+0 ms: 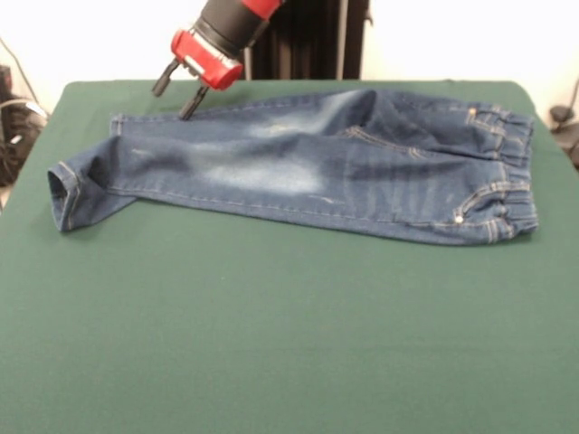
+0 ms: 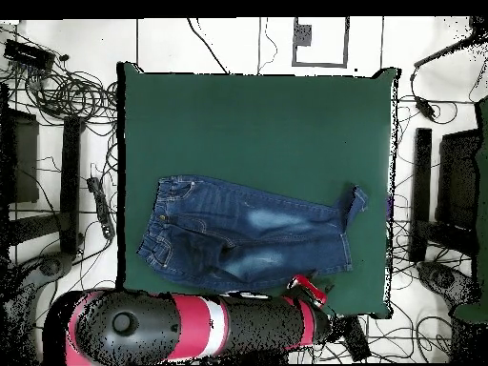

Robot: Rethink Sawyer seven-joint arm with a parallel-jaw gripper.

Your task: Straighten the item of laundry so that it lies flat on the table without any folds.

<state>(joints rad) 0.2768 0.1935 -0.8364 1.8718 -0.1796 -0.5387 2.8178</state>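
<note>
The dark blue jeans (image 1: 298, 167) lie lengthwise across the far half of the green table (image 1: 271, 344). The gathered waistband is at the right and the legs point left. One leg lies partly over the other, and the near leg's cuff at the left end is turned up. My red gripper (image 1: 177, 95) hangs open and empty just above the far leg's edge near its hem, its black fingers (image 1: 191, 102) apart. In the overhead view the jeans (image 2: 248, 238) lie on the part of the table (image 2: 257, 124) nearest the robot, and the gripper (image 2: 307, 286) is at their lower right edge.
The black pedestal (image 1: 308, 36) stands behind the table's far edge. Cables and dark equipment (image 2: 57, 95) surround the table on the floor. The red and black arm (image 2: 191, 329) stretches along the table's bottom edge in the overhead view.
</note>
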